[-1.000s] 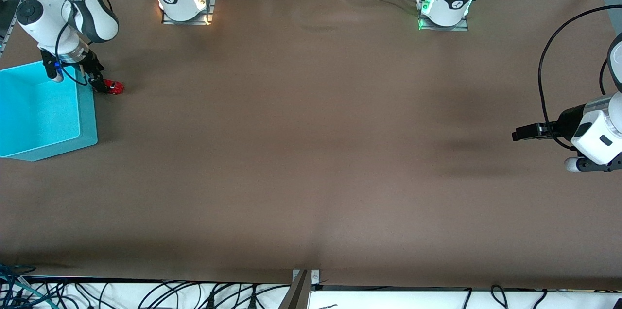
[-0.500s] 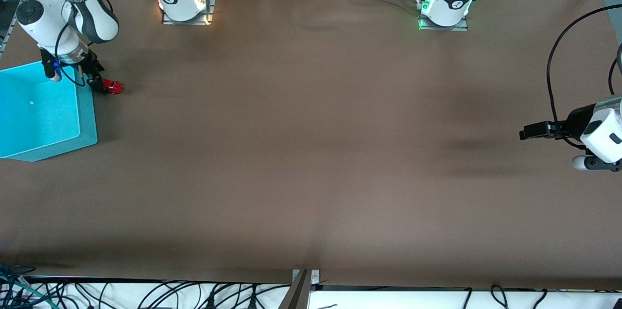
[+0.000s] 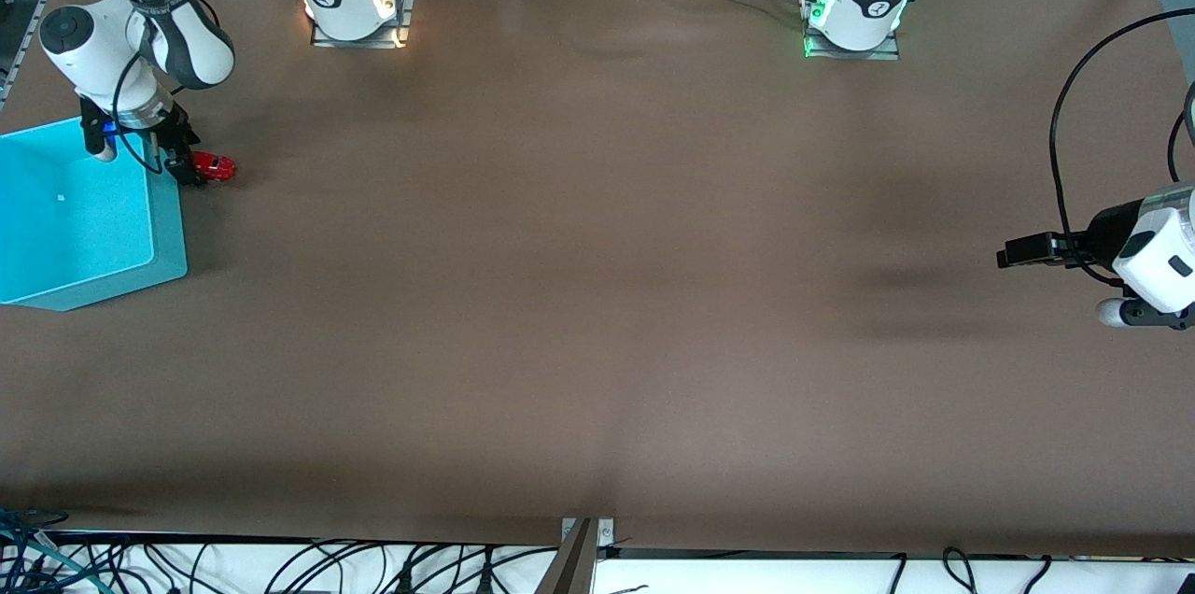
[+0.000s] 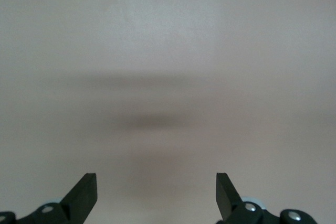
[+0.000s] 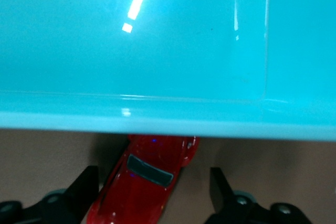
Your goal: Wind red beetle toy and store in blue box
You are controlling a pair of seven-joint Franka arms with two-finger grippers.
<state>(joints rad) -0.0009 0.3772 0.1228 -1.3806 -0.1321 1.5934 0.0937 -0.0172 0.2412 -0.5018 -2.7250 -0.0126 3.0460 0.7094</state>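
The red beetle toy [image 3: 217, 168] rests on the table right beside the blue box [image 3: 166, 230], at the box's corner nearest the robot bases. My right gripper [image 3: 183, 164] is down at the toy, open. In the right wrist view the toy [image 5: 144, 179] lies slanted between the two fingers [image 5: 83, 183], closer to one of them, with the box's wall [image 5: 157, 114] just ahead of it. My left gripper [image 3: 1013, 251] hangs open and empty over bare table at the left arm's end; its wrist view shows only its fingertips [image 4: 84, 192] and the table.
The brown table [image 3: 597, 295] spreads wide between the two arms. The box's inside [image 3: 65, 211] shows no objects. Cables hang along the table edge nearest the camera.
My left arm drew back toward its end of the table, then stopped. My right gripper shifted slightly over the toy; the toy stayed beside the box.
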